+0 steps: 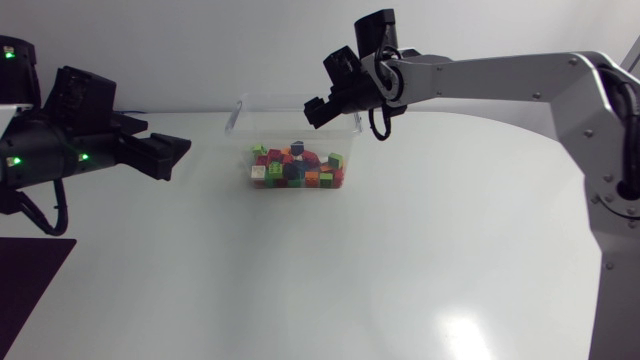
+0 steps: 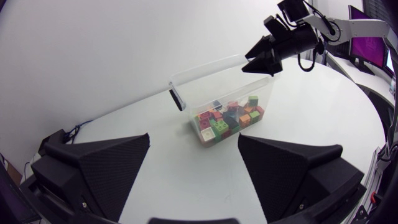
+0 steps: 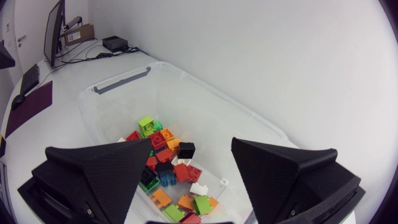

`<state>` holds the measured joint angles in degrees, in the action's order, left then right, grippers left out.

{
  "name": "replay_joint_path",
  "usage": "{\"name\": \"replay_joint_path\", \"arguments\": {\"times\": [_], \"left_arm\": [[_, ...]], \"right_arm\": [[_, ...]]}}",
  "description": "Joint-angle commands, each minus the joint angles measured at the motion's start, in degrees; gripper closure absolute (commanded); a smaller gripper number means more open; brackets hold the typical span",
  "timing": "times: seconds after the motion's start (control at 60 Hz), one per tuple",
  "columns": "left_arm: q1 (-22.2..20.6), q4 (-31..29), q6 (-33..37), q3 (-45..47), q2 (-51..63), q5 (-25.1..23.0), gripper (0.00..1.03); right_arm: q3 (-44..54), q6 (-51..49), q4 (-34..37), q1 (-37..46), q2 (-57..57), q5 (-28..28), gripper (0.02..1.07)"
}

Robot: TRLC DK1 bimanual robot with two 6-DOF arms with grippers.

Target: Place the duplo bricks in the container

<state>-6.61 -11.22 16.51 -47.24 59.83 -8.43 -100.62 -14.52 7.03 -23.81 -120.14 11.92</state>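
Observation:
A clear plastic container (image 1: 270, 98) stands at the back middle of the table, with several coloured duplo bricks (image 1: 298, 168) piled in it. My right gripper (image 1: 330, 108) hangs above the container's far right rim, open and holding nothing. In the right wrist view its fingers (image 3: 93, 171) stand wide apart over the bricks (image 3: 168, 165), with a black brick (image 3: 186, 149) lying on top of the pile. My left gripper (image 1: 175, 155) is open and empty, left of the container and apart from it. From the left wrist view the container (image 2: 205, 67) is ahead of that gripper (image 2: 194, 137).
A dark red mat (image 1: 30, 290) lies at the table's front left corner. White tabletop (image 1: 380, 270) spreads in front of and to the right of the container.

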Motion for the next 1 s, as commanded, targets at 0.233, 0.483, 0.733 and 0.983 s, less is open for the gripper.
{"name": "replay_joint_path", "arguments": {"times": [0.233,0.483,0.733,0.983], "left_arm": [[4.15,2.79,0.71,8.66,-9.65,0.52,0.05],[6.70,3.23,0.98,12.53,-14.92,0.52,0.05],[7.31,3.49,1.59,16.22,-20.37,0.34,0.05],[8.98,6.04,1.50,19.91,-24.06,0.25,0.05]], "right_arm": [[18.26,1.69,-6.50,6.23,17.13,-2.43,0.07],[34.09,1.08,-14.85,10.63,27.50,-7.35,0.07],[45.34,1.08,-18.28,15.02,37.87,-8.76,0.07],[54.30,0.11,-19.24,20.30,47.45,-8.76,0.07]]}}
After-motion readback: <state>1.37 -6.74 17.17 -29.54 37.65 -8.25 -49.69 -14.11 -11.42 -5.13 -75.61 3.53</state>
